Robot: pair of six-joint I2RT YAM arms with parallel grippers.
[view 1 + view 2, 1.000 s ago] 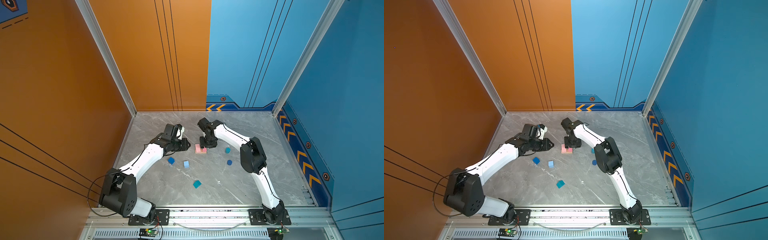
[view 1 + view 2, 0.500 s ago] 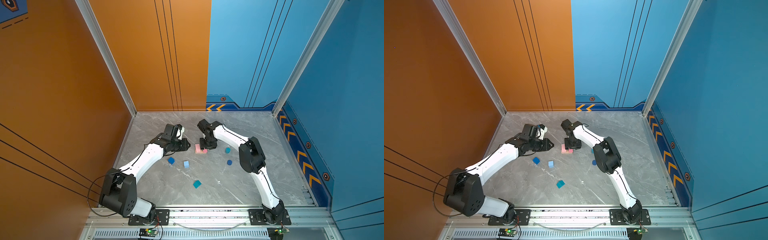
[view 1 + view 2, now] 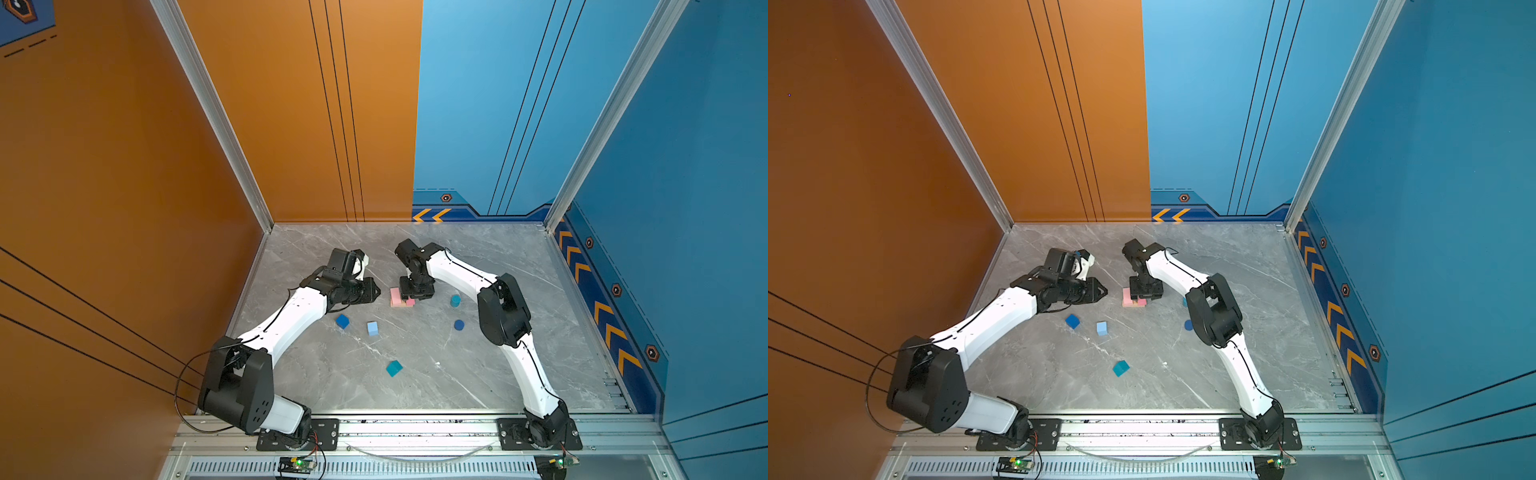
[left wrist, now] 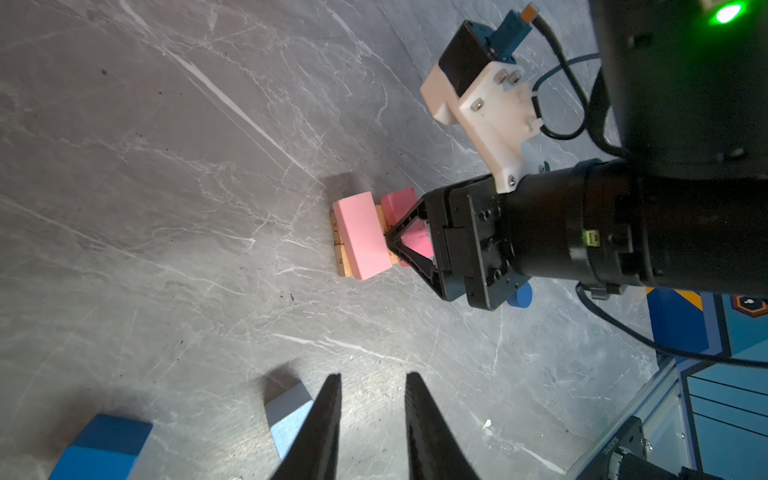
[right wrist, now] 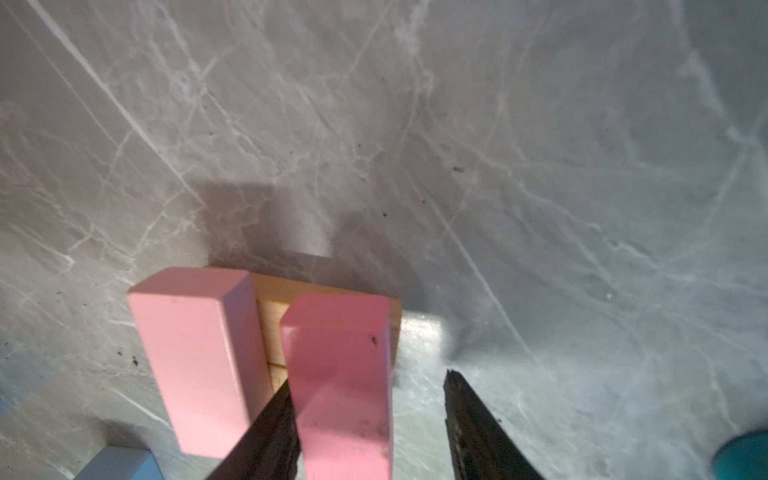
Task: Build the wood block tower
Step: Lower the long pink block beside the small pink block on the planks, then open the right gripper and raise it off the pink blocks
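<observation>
The wood block tower stands mid-table as two tan bars (image 5: pixel 274 299) side by side, with two pink bars laid across them. One pink bar (image 5: pixel 195 353) lies free. My right gripper (image 5: pixel 369 377) straddles the other pink bar (image 5: pixel 336 353): it is open, one finger against the bar and the other standing apart from it. In both top views that gripper (image 3: pixel 415 293) hangs over the stack (image 3: pixel 1128 297). My left gripper (image 4: pixel 372 376) is open and empty, just left of the stack (image 3: pixel 395 296) and pointing at it.
Loose blocks lie in front of the stack: a dark-blue cube (image 3: pixel 342 321), a light-blue cube (image 3: pixel 372 328) and a teal cube (image 3: pixel 393 368). A teal cylinder (image 3: pixel 455 300) and a dark-blue cylinder (image 3: pixel 459 325) sit to the right, beside my right arm.
</observation>
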